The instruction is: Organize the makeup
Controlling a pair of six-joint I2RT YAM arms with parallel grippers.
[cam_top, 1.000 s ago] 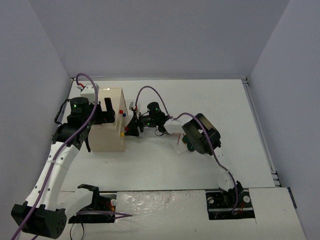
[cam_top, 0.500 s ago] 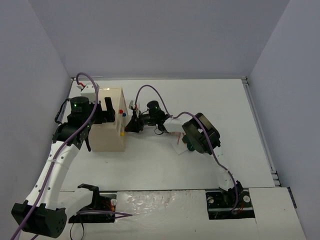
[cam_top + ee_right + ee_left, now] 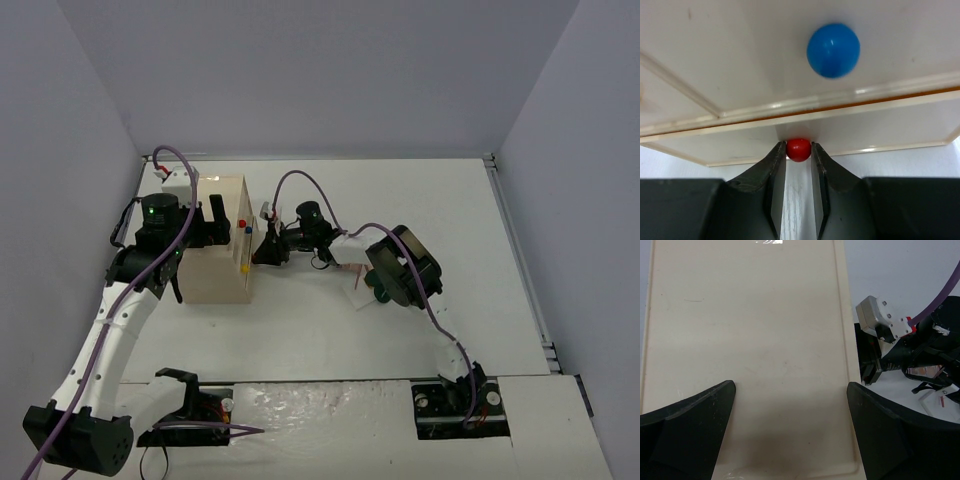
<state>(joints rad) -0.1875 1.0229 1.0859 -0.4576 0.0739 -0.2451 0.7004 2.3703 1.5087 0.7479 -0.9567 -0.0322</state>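
Evidently the right gripper [image 3: 799, 156] pinches a red knob [image 3: 799, 149] of the cream drawer box [image 3: 215, 265] to open a drawer, while the left gripper [image 3: 790, 390] spreads wide over its top (likely bracing it). The makeup [image 3: 360, 294] lies right of the box.

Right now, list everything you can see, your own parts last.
cream box: one, cream, left part of the table
red knobs: two, red, on the box's front
blue knob: one, blue, same front, above the red one in the right wrist view
yellow knob: one, yellow, same front
makeup: one pile, dark green with white and pink bits, right of the box; count unclear
table: one, white
left fingers: two, black, open above the box's top
right fingers: two, black, closed on a red knob
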